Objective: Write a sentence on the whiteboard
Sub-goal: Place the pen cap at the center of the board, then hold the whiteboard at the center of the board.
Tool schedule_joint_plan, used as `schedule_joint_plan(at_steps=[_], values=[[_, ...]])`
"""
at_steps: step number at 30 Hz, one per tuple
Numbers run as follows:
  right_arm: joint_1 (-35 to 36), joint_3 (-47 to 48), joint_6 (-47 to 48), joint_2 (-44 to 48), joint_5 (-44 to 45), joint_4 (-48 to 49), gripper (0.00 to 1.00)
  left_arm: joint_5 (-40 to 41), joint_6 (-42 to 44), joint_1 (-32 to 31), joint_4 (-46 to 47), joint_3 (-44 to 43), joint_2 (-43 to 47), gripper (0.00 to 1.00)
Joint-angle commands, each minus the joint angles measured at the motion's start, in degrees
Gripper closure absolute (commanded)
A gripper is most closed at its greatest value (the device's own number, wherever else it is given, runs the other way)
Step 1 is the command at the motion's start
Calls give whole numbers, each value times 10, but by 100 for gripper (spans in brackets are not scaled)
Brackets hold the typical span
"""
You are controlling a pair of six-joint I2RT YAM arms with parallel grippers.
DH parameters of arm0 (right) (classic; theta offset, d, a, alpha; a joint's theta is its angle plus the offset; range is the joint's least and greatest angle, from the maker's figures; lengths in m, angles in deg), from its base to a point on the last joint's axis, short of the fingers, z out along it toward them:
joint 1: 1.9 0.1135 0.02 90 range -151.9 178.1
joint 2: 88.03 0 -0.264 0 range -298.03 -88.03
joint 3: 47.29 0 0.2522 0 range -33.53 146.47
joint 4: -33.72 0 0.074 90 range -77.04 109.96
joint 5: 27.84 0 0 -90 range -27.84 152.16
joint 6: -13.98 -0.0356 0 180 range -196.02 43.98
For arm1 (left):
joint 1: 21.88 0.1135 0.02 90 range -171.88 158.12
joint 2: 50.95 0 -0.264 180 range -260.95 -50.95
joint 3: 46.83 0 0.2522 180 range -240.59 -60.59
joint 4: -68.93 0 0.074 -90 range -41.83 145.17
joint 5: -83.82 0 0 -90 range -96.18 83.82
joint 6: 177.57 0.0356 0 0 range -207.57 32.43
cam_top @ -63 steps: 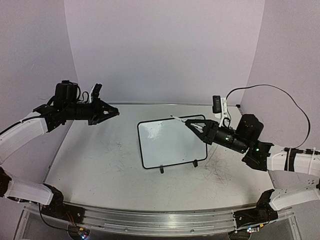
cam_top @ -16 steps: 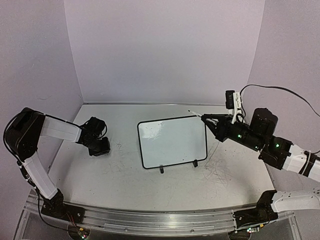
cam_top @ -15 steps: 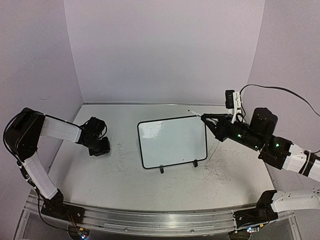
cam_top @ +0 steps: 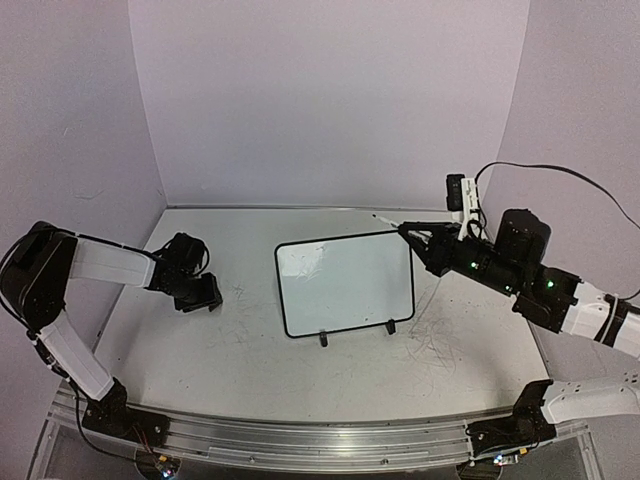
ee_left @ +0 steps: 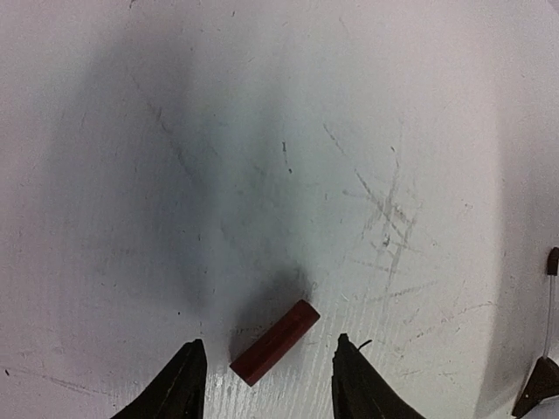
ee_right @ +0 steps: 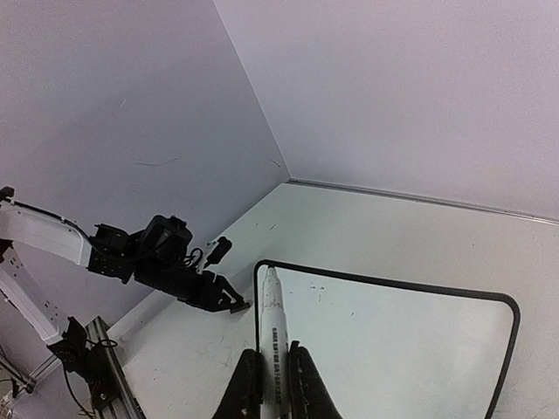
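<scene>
Whiteboard: small, black-framed, rounded corners; sits mid-table between the two arms, its two black feet at the near edge.
Board surface: faint marks toward the far-left part, too faint to read as words.
Left gripper: low over the table, well to the left of the whiteboard; jaws apart, holding nothing.
Small red block: lies flat on the tabletop between the left fingertips, set at a slant; it appears clear of both fingers.
Right gripper: raised off the table by the whiteboard's far right corner, pointing left; fingers clamped together on the white marker.
White marker, position: sticks out ahead of the right fingers, with its tip toward the far left; in the top view the tip sits just past the board's far right corner, and whether it touches anything cannot be told.
Tabletop: white, scuffed, with grey scratch marks beside the red block and to the right of the board.
</scene>
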Motion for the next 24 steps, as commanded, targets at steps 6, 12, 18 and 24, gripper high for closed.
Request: schedule_joint_plan(at_steps=[6, 12, 18, 24], values=[[-2, 39, -2, -16, 10, 17, 100, -2, 12, 1, -18, -6, 61, 36], [-2, 42, 0, -19, 7, 16, 100, -31, 12, 1, -10, 0, 105, 26], [-2, 37, -5, -24, 7, 15, 100, -76, 29, 1, 28, 31, 142, 22], [-2, 32, -7, -24, 7, 15, 98, -144, 42, 1, 89, 57, 191, 17]])
